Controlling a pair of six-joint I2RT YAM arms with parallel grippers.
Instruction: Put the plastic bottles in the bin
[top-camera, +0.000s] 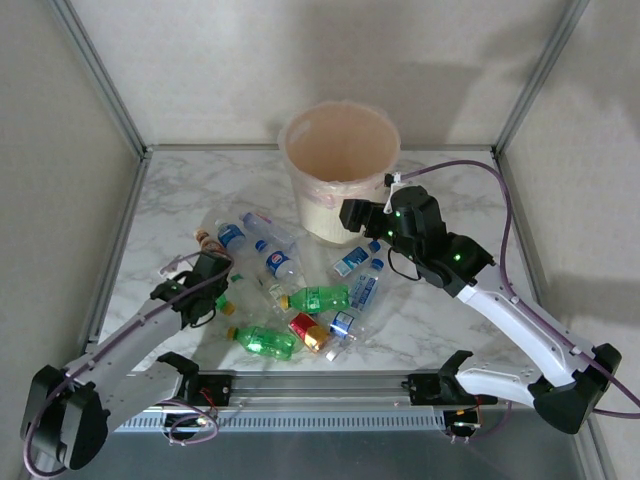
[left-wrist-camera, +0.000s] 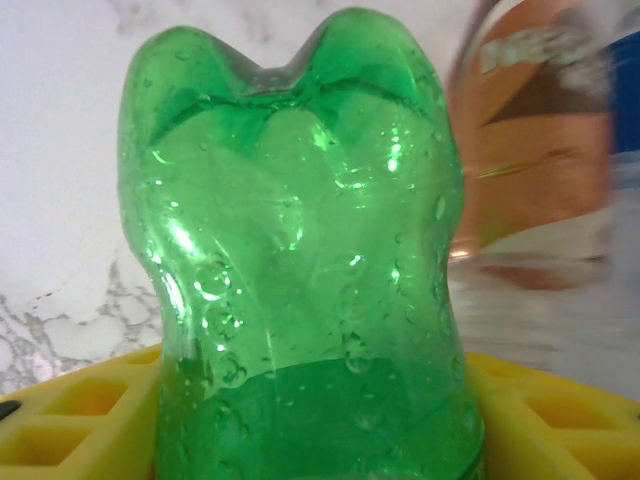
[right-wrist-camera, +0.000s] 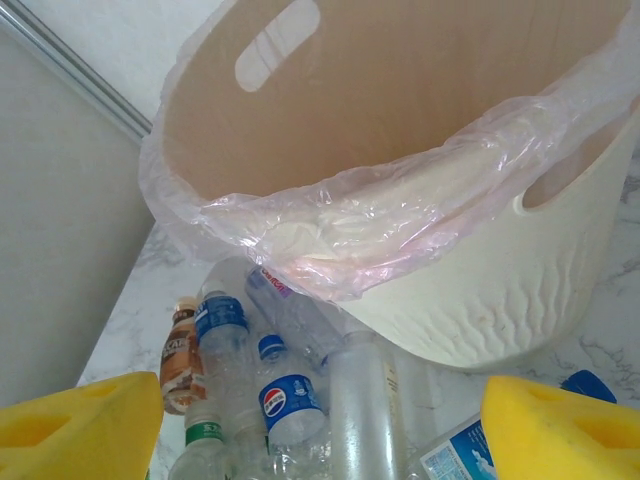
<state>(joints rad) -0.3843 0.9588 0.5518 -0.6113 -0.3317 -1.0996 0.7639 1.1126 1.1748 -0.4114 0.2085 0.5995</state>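
Progress: nil | bin (top-camera: 316, 214): no bottle seen inside | plastic bottles (top-camera: 283, 262): heaped on table (top-camera: 180, 190) | left pincer (top-camera: 207, 270): gripping green bottle (left-wrist-camera: 300, 250) | right pincer (right-wrist-camera: 320, 420): wide, empty

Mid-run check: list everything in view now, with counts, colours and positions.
cream-white round plastic wastebasket: one, pinkish liner bag, far centre of table.
clear plastic bottles with blue labels: about six, piled before the wastebasket.
green plastic bottles: three, two in pile's near part, one at its left.
red-and-gold-labelled bottle: one, near edge of pile.
brown-labelled bottle: one, pile's far left.
marble table: one, white with grey veins.
left gripper: yellow pads, shut on the leftmost green bottle.
right gripper: yellow pads, open, beside the wastebasket.
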